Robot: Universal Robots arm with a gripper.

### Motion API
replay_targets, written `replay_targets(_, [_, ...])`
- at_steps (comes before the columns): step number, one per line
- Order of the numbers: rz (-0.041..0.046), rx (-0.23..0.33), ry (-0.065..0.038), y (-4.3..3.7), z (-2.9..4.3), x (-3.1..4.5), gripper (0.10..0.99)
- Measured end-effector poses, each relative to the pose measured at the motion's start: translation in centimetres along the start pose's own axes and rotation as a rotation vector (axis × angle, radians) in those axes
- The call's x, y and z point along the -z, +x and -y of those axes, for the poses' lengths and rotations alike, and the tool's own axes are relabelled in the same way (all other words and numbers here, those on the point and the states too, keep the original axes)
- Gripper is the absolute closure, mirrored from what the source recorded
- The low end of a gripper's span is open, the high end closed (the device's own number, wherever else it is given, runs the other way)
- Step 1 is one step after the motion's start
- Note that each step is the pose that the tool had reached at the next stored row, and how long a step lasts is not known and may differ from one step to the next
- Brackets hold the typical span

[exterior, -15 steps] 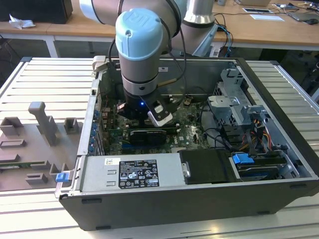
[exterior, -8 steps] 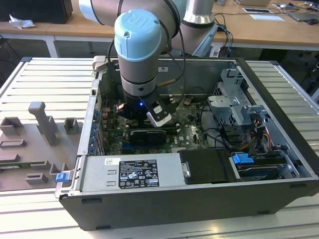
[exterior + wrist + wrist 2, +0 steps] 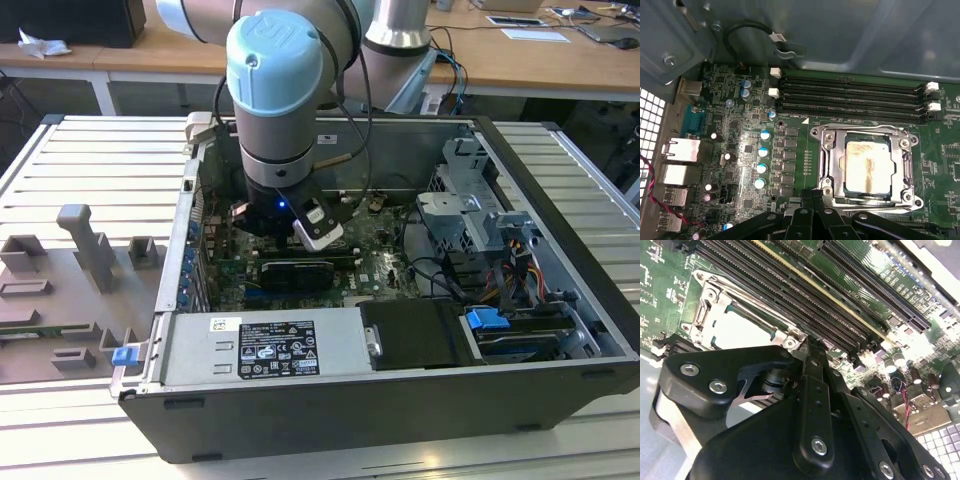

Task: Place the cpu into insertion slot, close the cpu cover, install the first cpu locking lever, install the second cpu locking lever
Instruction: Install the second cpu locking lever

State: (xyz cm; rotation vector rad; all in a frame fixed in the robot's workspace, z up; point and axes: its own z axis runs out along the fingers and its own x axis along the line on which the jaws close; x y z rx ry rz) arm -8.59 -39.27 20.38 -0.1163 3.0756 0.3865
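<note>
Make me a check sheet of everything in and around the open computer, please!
Surface: green circuit board inside an open computer case, standing on a ribbed metal table.
Job's things: the cpu lies in the insertion slot; the cpu cover is down around it.
Clutter: grey holder blocks on the table at the exterior view's left.
Gripper: the gripper hangs just above the board, beside the socket's edge; it is shut, holding nothing.
Cables: black looped cable on the case wall; red and black wires near the ports.
Surroundings: wooden desks behind the case.
</note>
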Motion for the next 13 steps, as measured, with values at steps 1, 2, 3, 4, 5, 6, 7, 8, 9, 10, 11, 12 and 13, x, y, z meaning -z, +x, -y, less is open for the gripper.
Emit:
replay_targets(1, [-0.0002,0.000,0.000,0.00,-0.01,0.05,0.980])
replay_targets(2, [-0.0002,0.000,0.000,0.00,-0.02,0.08,0.980])
replay_targets(3, [-0.0004,0.000,0.000,0.01,-0.03,0.14,0.980])
replay_targets(4, [-0.0002,0.000,0.000,0.00,-0.05,0.23,0.980])
replay_targets(5, [-0.0001,0.000,0.000,0.00,-0.07,0.28,0.980])
replay_targets(6, [-0.0001,0.000,0.000,0.00,-0.08,0.34,0.980])
replay_targets(7, [-0.0001,0.000,0.000,-0.01,-0.11,0.44,0.980])
replay_targets(8, [-0.0001,0.000,0.000,-0.01,-0.13,0.51,0.980])
replay_targets(9, [-0.0001,0.000,0.000,-0.01,-0.14,0.55,0.980])
replay_targets(10, [-0.0001,0.000,0.000,-0.02,-0.15,0.59,0.980])
replay_targets(11, [-0.0001,0.000,0.000,-0.02,-0.16,0.66,0.980])
replay_targets(12, [-0.0002,0.000,0.000,-0.02,-0.18,0.74,0.980])
replay_targets(13, [-0.0001,0.000,0.000,-0.03,-0.20,0.80,0.980])
